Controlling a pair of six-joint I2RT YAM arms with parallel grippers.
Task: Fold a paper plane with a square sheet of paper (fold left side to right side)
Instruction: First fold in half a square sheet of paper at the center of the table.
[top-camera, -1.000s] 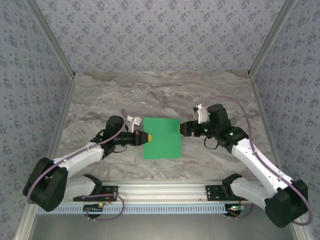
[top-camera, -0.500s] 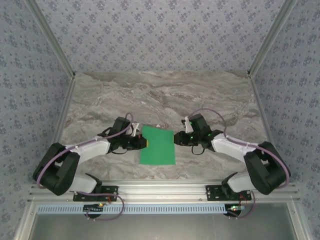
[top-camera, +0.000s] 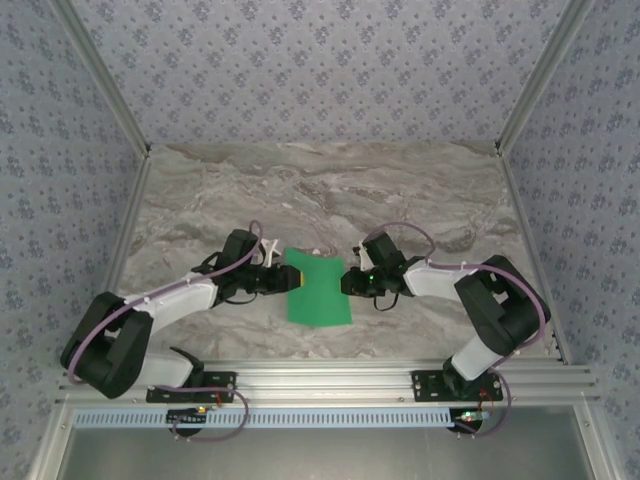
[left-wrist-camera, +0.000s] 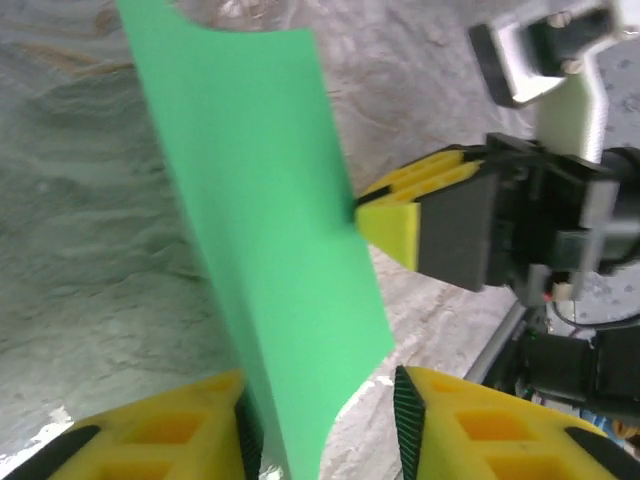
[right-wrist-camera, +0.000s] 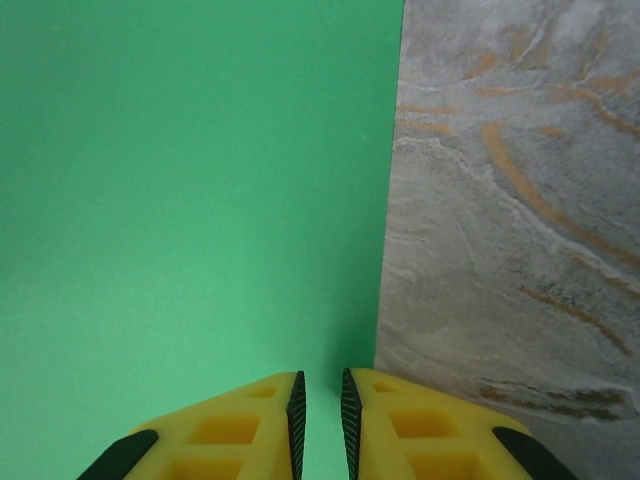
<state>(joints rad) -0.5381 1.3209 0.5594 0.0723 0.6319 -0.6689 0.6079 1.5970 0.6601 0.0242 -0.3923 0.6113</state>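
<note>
Green sheet (top-camera: 318, 295) sits near the front middle of the marble bench (top-camera: 330, 190), right between the two arms (plain paper, no creases that I can make out). It isn't lying flat. In the left wrist view its left side is up off the bench and curved, with the broad face still upward. The right jaws are down to a thin slit and press down on top of the sheet near its right edge, with the yellow fingers (left-wrist-camera: 390, 225) hard against the paper. The left jaws are partway apart, and the sheet's left edge hangs in the gap between the black pads (left-wrist-camera: 405, 430). It's nearer one pad than the other, and I can't tell if it touches. From the right wrist, the sheet's edge runs straight, with bare bench beside it.
</note>
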